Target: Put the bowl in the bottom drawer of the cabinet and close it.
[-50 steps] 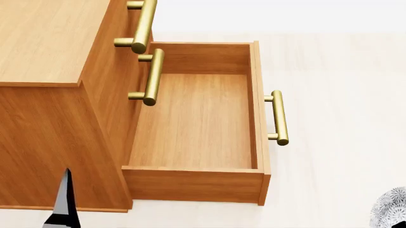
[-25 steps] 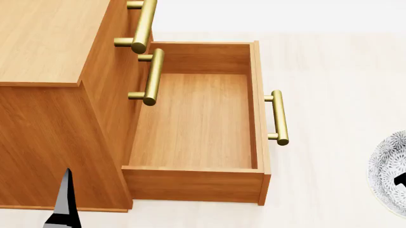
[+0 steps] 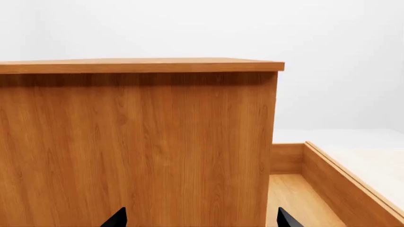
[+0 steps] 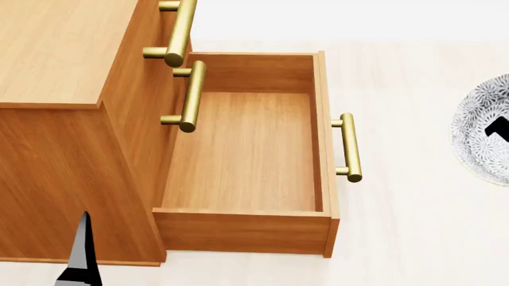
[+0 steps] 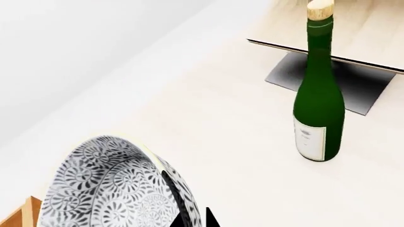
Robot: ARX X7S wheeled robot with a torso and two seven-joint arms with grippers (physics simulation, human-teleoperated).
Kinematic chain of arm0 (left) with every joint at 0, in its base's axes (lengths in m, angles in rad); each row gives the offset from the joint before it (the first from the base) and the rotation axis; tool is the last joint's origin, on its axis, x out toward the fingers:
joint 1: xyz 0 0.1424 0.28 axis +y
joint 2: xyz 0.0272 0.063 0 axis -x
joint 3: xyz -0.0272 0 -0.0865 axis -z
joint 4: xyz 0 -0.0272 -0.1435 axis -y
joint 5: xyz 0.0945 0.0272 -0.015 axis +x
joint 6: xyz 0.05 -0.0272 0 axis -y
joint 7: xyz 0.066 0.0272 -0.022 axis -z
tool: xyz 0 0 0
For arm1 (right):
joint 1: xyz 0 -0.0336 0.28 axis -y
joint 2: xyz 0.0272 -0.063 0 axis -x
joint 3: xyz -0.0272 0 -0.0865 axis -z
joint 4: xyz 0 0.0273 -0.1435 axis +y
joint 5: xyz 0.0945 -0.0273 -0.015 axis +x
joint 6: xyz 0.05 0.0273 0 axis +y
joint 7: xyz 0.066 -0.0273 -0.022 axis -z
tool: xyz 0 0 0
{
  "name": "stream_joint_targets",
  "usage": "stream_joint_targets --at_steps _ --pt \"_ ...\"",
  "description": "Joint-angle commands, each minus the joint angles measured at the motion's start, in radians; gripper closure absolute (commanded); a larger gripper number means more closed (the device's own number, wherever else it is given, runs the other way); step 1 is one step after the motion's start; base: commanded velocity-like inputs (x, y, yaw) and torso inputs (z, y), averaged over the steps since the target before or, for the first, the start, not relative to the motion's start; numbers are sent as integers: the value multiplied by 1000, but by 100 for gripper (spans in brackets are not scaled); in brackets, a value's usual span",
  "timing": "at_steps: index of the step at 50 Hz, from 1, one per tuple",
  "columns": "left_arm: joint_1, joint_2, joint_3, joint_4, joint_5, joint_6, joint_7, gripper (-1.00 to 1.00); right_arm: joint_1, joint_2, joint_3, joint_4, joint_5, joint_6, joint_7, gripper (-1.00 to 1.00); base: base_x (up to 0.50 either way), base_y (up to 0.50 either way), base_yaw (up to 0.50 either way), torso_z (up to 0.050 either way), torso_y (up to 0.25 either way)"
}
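Right now the right gripper (image 5: 192, 221) has its dark jaws pinched on the rim of the bowl (image 4: 482, 131), one tip inside the wall and one outside, so the bowl hangs tilted with its patterned inside turned toward the cabinet (image 4: 64, 89). From the head view the bowl sits at the far right edge, held in the air well apart from the bottom drawer (image 4: 247, 155), beyond its brass handle (image 4: 348, 148). That drawer stands pulled fully out, with bare wood inside.

Over on the other side, the left gripper (image 3: 200, 220) shows only two black tips, spread wide with nothing between them, pointing level at the cabinet's plain side panel; a grey finger of it pokes up at the bottom of the head view.

Farther off, in the right wrist view, a green bottle (image 5: 319, 94) stands upright on the pale floor (image 5: 208, 118), its pale label too blurred to read.
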Motion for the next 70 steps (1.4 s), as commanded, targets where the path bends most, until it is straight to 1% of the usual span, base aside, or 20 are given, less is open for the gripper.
stream_joint_targets --at_steps 1,12,14,15,19,21,22,24,29,30,31,34,35,40,44,51,59,63,68,70 --pt "6 25 -23 18 -4 19 34 -100 221 -13 -79 172 39 69 5 100 0 0 0 0 0" --pt "7 25 -17 7 -1 29 38 -100 386 -44 -147 315 116 167 100 100 0 0 0 0 0" --pt "6 26 -15 5 -1 30 39 -100 417 -48 -157 379 140 201 158 100 0 0 0 0 0" --pt "6 26 -13 5 1 30 39 -100 427 -51 -161 394 144 205 160 100 0 0 0 0 0" --pt "6 23 -19 7 -4 29 35 -100 492 -55 -217 450 122 237 178 100 0 0 0 0 0" --pt "5 24 -16 8 -3 29 35 -100 511 -61 -225 474 118 237 183 100 0 0 0 0 0" --pt "5 25 -13 7 -1 29 35 -100 539 -69 -230 526 139 264 209 100 0 0 0 0 0" --pt "4 26 -11 3 0 31 36 -100 551 -82 -219 555 134 237 210 100 0 0 0 0 0" --pt "3 23 -15 5 -5 30 34 -100 628 -89 -315 653 60 257 177 100 0 0 0 0 0" --pt "4 24 -16 2 -6 33 35 -100 643 -92 -326 676 60 276 198 100 0 0 0 0 0" --pt "4 24 -15 1 -5 33 35 -100 663 -96 -359 694 33 274 166 100 0 0 0 0 0" --pt "5 25 -12 -4 -3 37 36 -100 684 -105 -385 727 12 271 150 100 0 0 0 0 0" --pt "5 24 -13 -5 -3 38 37 -100 710 -113 -399 768 17 305 160 100 0 0 0 0 0" --pt "5 24 -12 -4 -4 39 35 -100 760 -126 -458 835 -31 297 101 100 0 0 0 0 0" --pt "5 24 -12 -8 -2 42 35 -100 842 -148 -551 929 -100 300 19 100 0 0 0 0 0" --pt "5 23 -10 -12 -3 45 36 -100 948 -200 -666 1078 -201 254 -101 100 0 0 0 0 0" --pt "1 25 -6 -13 -6 42 35 -100 1000 -258 -794 1187 -294 216 -242 100 0 0 0 0 0" --pt "1 25 -5 -10 -7 42 32 -100 1019 -282 -834 1234 -325 202 -285 100 0 0 0 0 0" --pt "3 23 -10 -15 -9 48 33 -100 1062 -336 -908 1344 -385 158 -390 100 0 0 0 0 0" --pt "3 23 -9 -18 -8 51 33 -100 1068 -345 -915 1364 -393 148 -403 100 0 0 0 0 10"
